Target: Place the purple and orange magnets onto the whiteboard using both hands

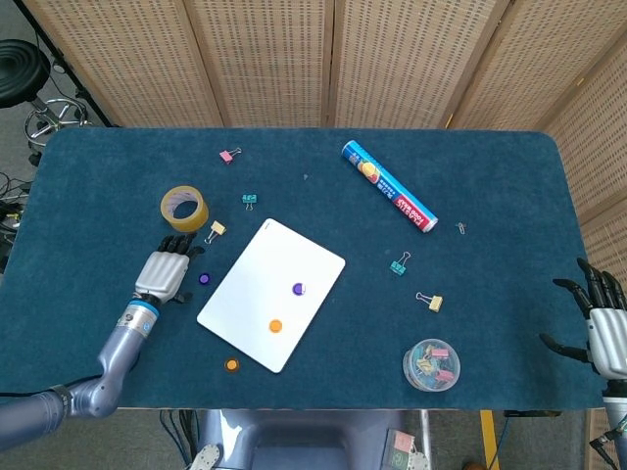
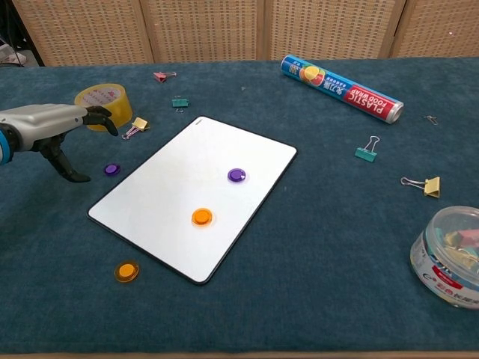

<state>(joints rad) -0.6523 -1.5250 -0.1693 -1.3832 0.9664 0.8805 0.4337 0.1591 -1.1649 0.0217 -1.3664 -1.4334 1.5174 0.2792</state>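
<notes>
My left robot hand [image 1: 165,273], fingers spread and holding nothing, hovers at left-centre just left of the loose purple magnet [image 1: 204,278], with two purple and two orange magnets counted, one each on the whiteboard [image 1: 245,294].

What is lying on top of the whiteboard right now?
On the whiteboard lie one purple magnet and one orange magnet. Nothing covers its surface. A second purple magnet and a second orange magnet lie on the table, off the board.
</notes>
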